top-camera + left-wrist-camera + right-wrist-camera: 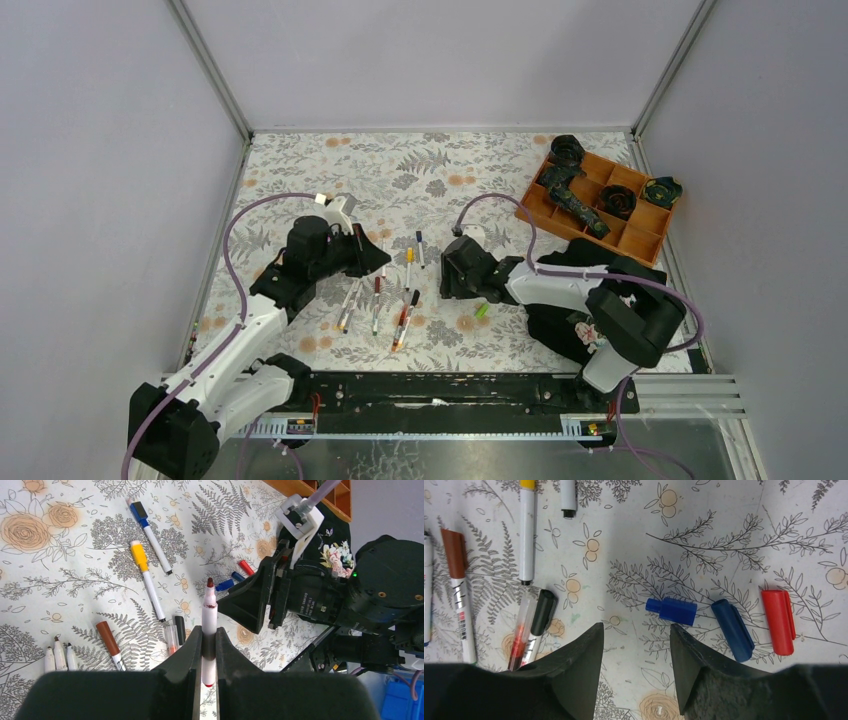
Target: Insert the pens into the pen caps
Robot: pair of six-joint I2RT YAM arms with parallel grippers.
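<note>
Both arms are seen bolted at the near edge of the table (400, 170), which is covered by a floral-printed sheet. An orange divided tray (645, 240) is set at the far right corner, with dark objects in its compartments. A black cloth (556, 330) with embroidered flowers is spread toward the right edge, under the right arm.

The left gripper (209, 630) is clamped on a red-tipped pen (209, 605). The white barrel is pinched between both fingers above the left half of the table, and its uncapped tip is pointed toward the right gripper (635, 630). The right gripper's jaws are parted with nothing between them, and it is held low over the middle of the table.

Loose pens are scattered on the table between the two grippers: a yellow-capped pen (527, 530), a brown-capped pen (458, 590), and a black-capped pen (540, 617) laid against a clear-barrelled pen (521, 630).

Just beyond the right fingertips a blue cap (671, 610) is laid. A darker blue cap (732, 629) and a red cap (778, 621) are set in a row beside it, none touching. A green cap (482, 311) is seen closer to the near edge.
</note>
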